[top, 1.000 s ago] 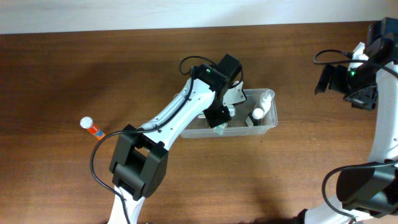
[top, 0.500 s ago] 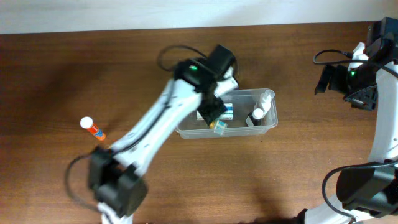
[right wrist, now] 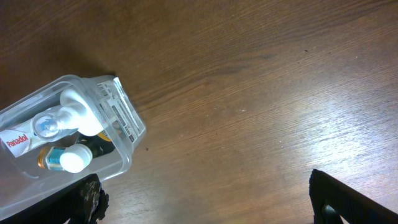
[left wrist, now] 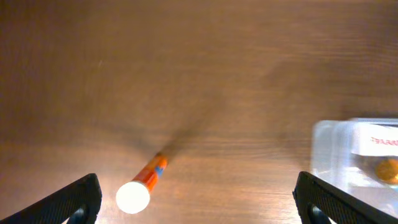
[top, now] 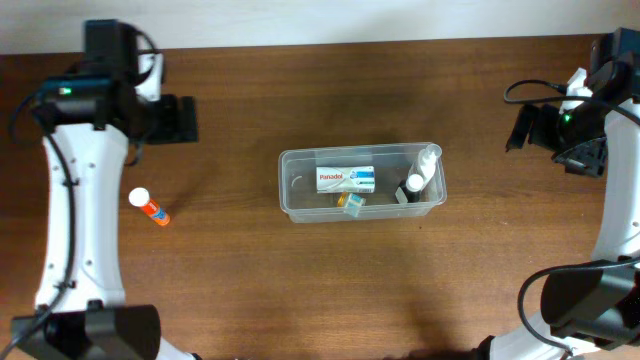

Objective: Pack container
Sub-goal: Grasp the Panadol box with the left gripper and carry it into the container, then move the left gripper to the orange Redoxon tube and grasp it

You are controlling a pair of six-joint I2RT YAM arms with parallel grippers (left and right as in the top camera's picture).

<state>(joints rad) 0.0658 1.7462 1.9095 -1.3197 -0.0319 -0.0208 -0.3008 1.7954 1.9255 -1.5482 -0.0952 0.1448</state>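
Note:
The clear plastic container (top: 284, 186) stands mid-table. In it lie a white Panadol box (top: 346, 179), a white bottle (top: 429, 162), a small white-capped bottle (top: 412, 185) and a small yellow and teal item (top: 352, 202). An orange tube with a white cap (top: 150, 207) lies on the table at the left. My left gripper (top: 183, 119) is open and empty at the far left, above the tube (left wrist: 144, 185), its fingers (left wrist: 199, 202) wide apart. My right gripper (top: 521, 128) is open and empty, to the right of the container (right wrist: 129, 121), with its fingers (right wrist: 205, 199) wide apart.
The brown wooden table ends at a pale wall along the back edge (top: 320, 38). The left wrist view shows the container's left end (left wrist: 324, 149) at the right of the frame.
My left arm has pulled out of the container and swung to the far left of the table. The Panadol box now lies in the container. The right arm has not moved.

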